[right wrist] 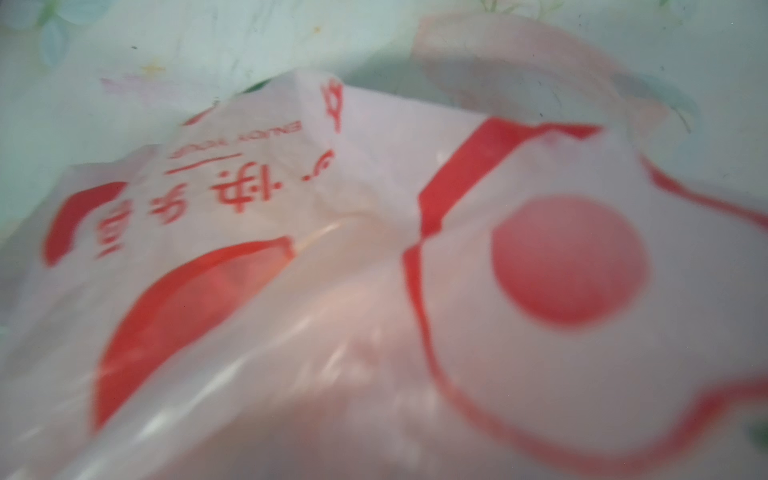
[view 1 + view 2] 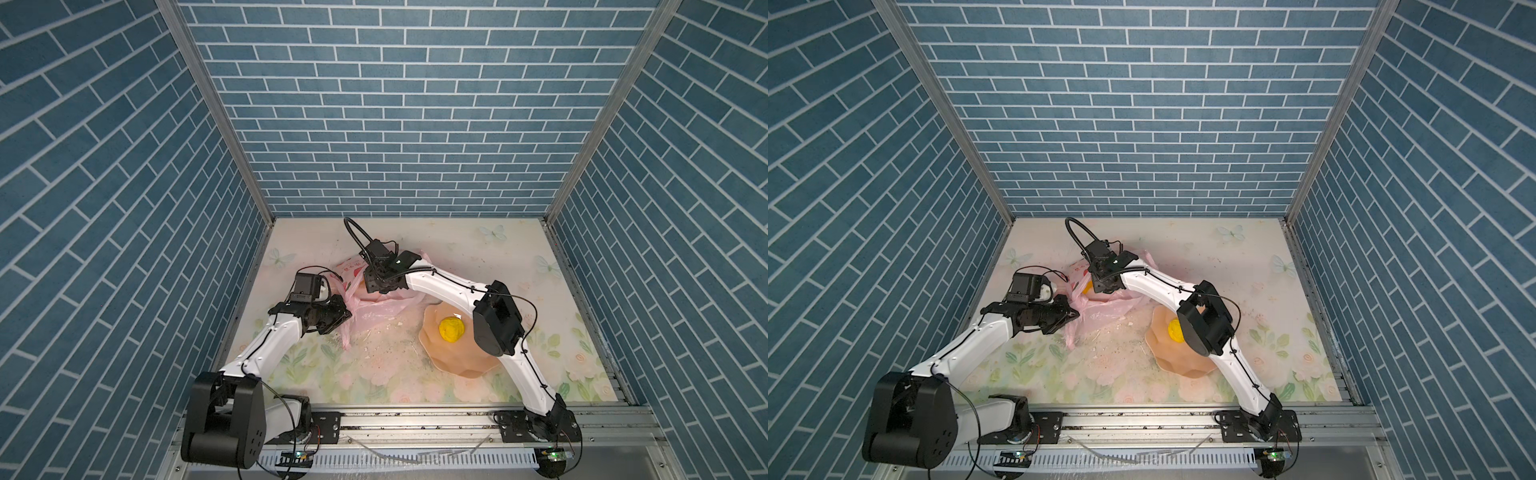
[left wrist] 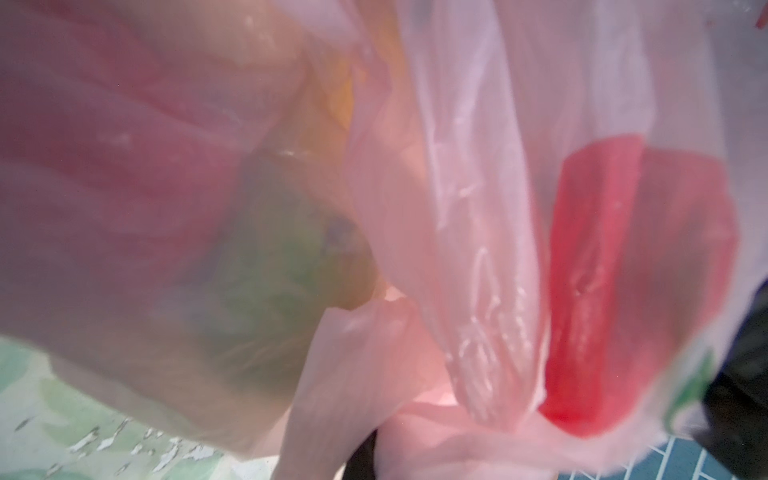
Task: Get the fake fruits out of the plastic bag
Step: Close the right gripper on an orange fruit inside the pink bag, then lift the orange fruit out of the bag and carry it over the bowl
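The plastic bag (image 2: 376, 309) is found crumpled on the counter (image 2: 478, 257), left of its middle and toward the far edge, with one fold pinched in the clenched left hand (image 2: 347, 319), and a green fruit (image 3: 282, 270) is dimly seen through the film. The right hand (image 2: 380, 291) is found down in the bag's mouth; whether it is released or clenched cannot be told. A wrinkly yellow fruit (image 2: 451, 329) is seen in the peach bowl (image 2: 457, 365) just beside the bag, nearer the front edge.
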Motion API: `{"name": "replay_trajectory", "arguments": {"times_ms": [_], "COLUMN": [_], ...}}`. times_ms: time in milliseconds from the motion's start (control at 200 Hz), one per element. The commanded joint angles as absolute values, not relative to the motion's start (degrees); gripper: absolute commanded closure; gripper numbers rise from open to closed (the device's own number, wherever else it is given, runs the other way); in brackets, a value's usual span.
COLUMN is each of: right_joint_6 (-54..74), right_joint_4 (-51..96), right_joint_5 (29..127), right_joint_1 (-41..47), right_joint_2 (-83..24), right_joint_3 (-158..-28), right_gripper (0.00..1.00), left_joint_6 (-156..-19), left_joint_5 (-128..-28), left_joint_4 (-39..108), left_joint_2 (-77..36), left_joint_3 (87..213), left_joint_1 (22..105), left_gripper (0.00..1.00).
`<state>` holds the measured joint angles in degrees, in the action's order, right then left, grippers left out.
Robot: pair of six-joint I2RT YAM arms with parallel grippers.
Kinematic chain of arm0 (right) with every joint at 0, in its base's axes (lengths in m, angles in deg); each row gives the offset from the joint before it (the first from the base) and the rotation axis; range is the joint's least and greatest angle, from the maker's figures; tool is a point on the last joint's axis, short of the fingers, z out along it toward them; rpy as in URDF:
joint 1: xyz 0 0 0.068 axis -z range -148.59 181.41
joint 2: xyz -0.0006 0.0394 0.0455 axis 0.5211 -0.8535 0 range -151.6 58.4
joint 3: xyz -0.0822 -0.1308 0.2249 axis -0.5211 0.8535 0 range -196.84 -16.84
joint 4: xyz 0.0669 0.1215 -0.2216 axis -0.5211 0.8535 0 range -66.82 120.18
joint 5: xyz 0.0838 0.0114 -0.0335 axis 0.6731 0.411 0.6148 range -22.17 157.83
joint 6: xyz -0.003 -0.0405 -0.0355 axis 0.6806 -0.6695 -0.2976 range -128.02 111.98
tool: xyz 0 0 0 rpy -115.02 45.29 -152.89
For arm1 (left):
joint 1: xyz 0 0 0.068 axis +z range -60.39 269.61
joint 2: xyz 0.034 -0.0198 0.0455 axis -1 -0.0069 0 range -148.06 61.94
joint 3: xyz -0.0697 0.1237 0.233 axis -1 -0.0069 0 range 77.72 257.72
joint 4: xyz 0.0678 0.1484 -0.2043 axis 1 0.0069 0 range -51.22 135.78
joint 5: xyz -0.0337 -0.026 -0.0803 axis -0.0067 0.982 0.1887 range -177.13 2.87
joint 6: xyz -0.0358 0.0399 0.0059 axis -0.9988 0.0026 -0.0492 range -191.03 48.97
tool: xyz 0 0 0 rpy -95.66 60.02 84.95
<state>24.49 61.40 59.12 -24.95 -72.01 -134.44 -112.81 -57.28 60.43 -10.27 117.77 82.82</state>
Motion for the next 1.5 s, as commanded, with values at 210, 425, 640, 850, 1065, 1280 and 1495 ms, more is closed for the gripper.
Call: {"name": "replay_trajectory", "arguments": {"times_ms": [210,425,640,850,1065,1280,1495], "right_joint_6": [23.34,23.54,22.62,25.24,30.06,34.73,37.01], "right_joint_4": [64.44,64.71,68.31,70.02,72.89,71.85,71.16], "right_joint_5": [63.45,64.34,58.14,51.73,42.28,40.75,40.89], "right_joint_1": [-28.32,-28.36,-27.73,-24.39,-21.2,-20.21,-19.33], "right_joint_2": [-62.7,-54.42,-43.45,-28.71,-17.09,-13.63,-14.68], "right_joint_3": [-129.88,-125.27,-120.37,-106.72,-89.86,-78.32,-72.38], "right_gripper": [0.55,0.56,0.56,0.57,0.58,0.58,0.58], "left_joint_6": [-110.79,-110.07,-109.35,-108.98,-108.21,-107.96,-108.22], "left_joint_5": [-57.0,-56.89,-56.44,-57.09,-59.07,-60.61,-62.09], "left_joint_4": [57.79,58.01,58.2,58.6,60.13,61.84,62.78], "left_joint_2": [-16.06,-18.85,-21.09,-21.06,-19.66,-17.94,-15.64], "left_joint_3": [124.29,127.08,128.97,129.08,129.93,130.63,129.69], "left_joint_1": [82.66,82.66,82.66,82.66,82.62,82.66,82.66], "left_gripper": [1.0,1.0,1.0,1.0,1.0,1.0,1.0]}}
